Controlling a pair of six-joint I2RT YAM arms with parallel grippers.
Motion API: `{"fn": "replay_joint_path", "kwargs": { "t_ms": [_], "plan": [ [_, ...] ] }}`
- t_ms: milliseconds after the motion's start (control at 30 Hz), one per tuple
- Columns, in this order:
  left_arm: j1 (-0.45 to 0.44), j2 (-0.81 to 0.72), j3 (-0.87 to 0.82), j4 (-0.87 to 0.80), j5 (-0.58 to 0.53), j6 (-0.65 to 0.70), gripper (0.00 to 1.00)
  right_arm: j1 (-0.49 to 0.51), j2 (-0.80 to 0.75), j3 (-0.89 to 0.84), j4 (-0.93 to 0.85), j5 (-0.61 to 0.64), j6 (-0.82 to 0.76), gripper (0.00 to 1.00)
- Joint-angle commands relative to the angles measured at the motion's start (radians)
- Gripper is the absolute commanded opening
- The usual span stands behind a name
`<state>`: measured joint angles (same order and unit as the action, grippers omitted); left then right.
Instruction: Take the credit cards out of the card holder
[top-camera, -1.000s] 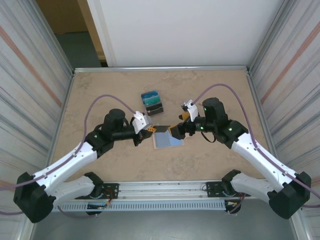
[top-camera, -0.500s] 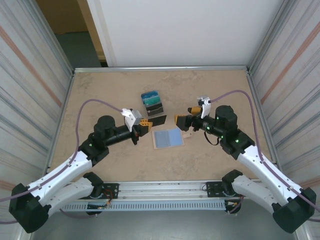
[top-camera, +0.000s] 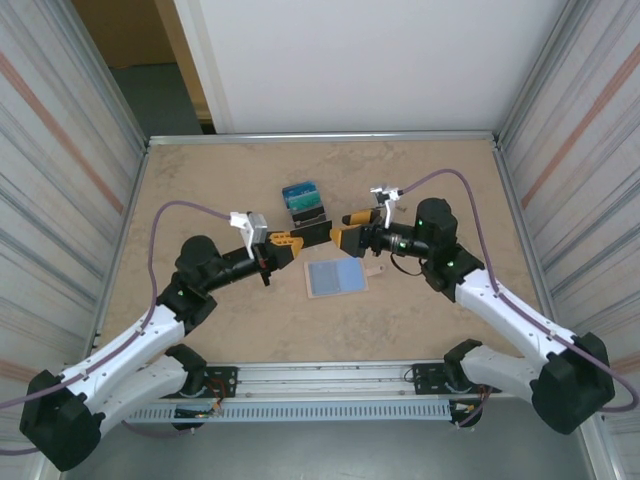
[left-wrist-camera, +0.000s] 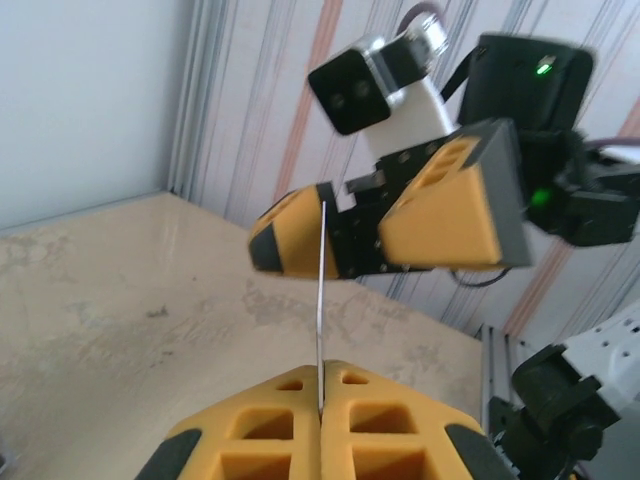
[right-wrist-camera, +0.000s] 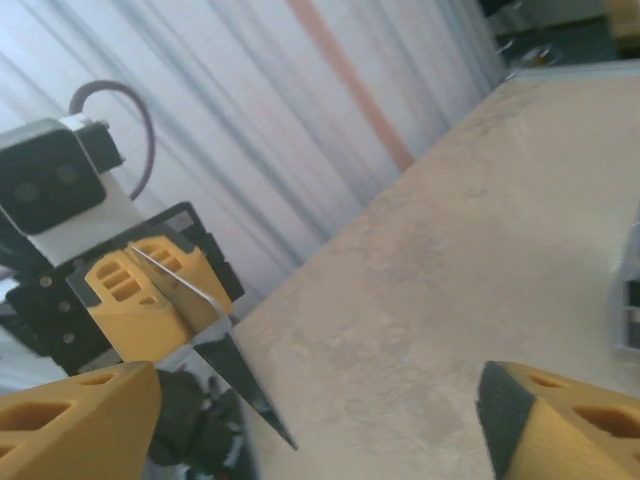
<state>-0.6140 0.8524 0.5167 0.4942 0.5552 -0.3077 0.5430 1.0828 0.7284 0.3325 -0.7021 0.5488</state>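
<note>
Above the middle of the worktop (top-camera: 200, 190), the left hand (top-camera: 292, 241) clamps a dark card (top-camera: 317, 236), its free end inside the parted right hand (top-camera: 344, 230). This looks like a handover, so the right should close next. The card holder (top-camera: 335, 277) lies open beneath.

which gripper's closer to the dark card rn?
Left: the left gripper is clamped on the dark card. The right gripper is open, fingers straddling its far edge.

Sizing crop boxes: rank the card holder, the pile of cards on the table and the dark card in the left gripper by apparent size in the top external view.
1. card holder, lying open.
2. pile of cards.
3. dark card, a thin strip here; tilt likely shrinks it.
</note>
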Motion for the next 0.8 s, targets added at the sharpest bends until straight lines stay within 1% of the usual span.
{"fn": "replay_joint_path", "kwargs": {
  "t_ms": [0, 33, 133, 333, 467, 667, 767],
  "plan": [
    [0.008, -0.005, -0.01, 0.114, 0.05, -0.065, 0.0, 0.003, 0.041, 0.02, 0.141, -0.139, 0.033, 0.72],
    [0.009, -0.003, -0.008, 0.118, 0.055, -0.071, 0.0, 0.007, 0.052, 0.023, 0.16, -0.155, 0.037, 0.67],
    [0.009, 0.002, -0.006, 0.122, 0.056, -0.076, 0.0, 0.024, 0.069, 0.037, 0.172, -0.186, 0.02, 0.59],
    [0.008, 0.01, -0.007, 0.148, 0.043, -0.081, 0.0, 0.071, 0.084, 0.087, 0.073, -0.208, -0.066, 0.4],
    [0.01, 0.017, -0.005, 0.15, 0.049, -0.082, 0.0, 0.083, 0.087, 0.096, 0.058, -0.216, -0.082, 0.28],
    [0.011, 0.01, -0.007, 0.128, 0.042, -0.078, 0.0, 0.082, 0.045, 0.079, 0.033, -0.175, -0.11, 0.11],
    [0.01, 0.006, -0.005, 0.104, 0.036, -0.07, 0.0, 0.08, 0.02, 0.068, 0.018, -0.155, -0.122, 0.0]
  ]
}}
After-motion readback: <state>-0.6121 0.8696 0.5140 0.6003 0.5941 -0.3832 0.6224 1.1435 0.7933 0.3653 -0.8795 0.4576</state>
